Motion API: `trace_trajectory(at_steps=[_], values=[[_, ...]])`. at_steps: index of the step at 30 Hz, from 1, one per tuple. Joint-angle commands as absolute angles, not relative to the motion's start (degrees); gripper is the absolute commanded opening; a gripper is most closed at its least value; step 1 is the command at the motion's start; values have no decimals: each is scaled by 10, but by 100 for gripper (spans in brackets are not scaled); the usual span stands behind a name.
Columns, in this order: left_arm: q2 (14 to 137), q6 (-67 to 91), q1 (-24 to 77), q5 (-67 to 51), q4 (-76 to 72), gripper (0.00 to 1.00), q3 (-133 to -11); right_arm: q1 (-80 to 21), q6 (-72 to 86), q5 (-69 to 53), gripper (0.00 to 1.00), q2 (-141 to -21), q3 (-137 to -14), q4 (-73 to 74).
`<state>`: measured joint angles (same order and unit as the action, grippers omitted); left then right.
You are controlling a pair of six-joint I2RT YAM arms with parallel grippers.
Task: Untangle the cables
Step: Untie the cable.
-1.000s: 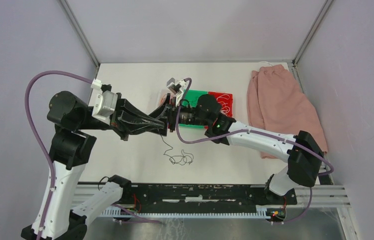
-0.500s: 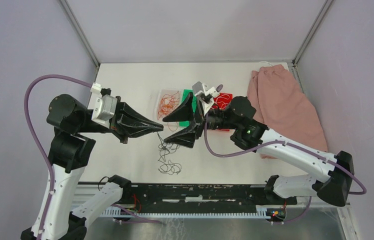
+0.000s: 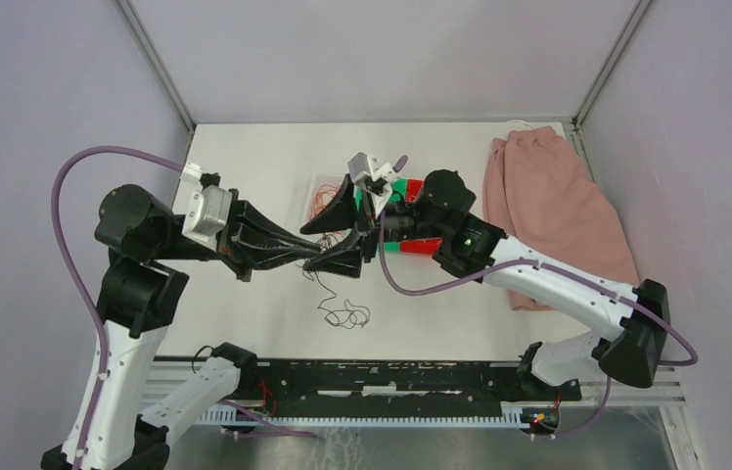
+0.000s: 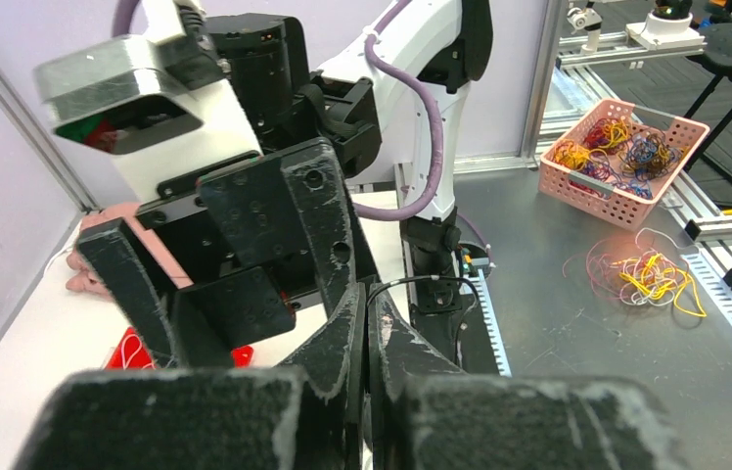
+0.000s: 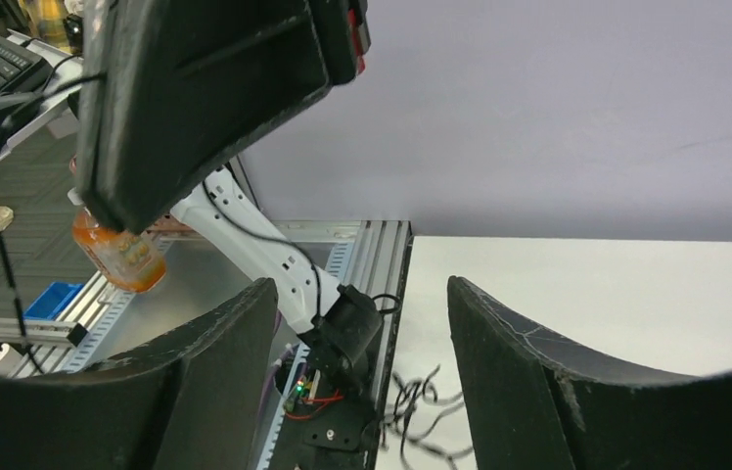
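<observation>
Black cables (image 3: 346, 314) lie in a small curly clump on the white table, and one strand rises to my left gripper (image 3: 317, 257). That gripper is shut on this black strand, which loops out of its tips (image 4: 411, 284). My right gripper (image 3: 305, 251) faces it from the right, open, with its fingers above and below the left tips and nothing between them. In the right wrist view the right gripper (image 5: 360, 286) is open over the black clump (image 5: 421, 401). Orange-red cables (image 3: 323, 201) lie in a clear tray behind the grippers.
A green tray (image 3: 398, 188) and a red tray (image 3: 419, 245) sit under the right arm. A pink cloth (image 3: 553, 211) lies at the far right. Metal corner posts and grey walls enclose the table (image 3: 245, 157). A black rail (image 3: 391, 377) runs along the near edge.
My right gripper has moved left toward the left gripper, its fingers now straddling the left tips. The left gripper stayed shut on the black strand. The hanging clump has shifted slightly.
</observation>
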<state>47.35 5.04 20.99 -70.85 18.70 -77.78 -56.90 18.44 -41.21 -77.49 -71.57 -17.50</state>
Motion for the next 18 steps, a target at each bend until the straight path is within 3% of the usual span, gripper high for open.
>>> trace_trajectory(at_steps=[1,5,9,18], values=[[468,47,210,-712,174,3,-773,-578,223,-448,70,-800,-761,-259],[469,43,210,-712,174,3,-771,-586,226,-453,64,-811,-769,-264],[473,52,210,-713,161,3,-771,-590,237,-443,48,-829,-777,-269],[479,76,209,-717,144,3,-782,-597,348,-438,36,-912,-776,-397]])
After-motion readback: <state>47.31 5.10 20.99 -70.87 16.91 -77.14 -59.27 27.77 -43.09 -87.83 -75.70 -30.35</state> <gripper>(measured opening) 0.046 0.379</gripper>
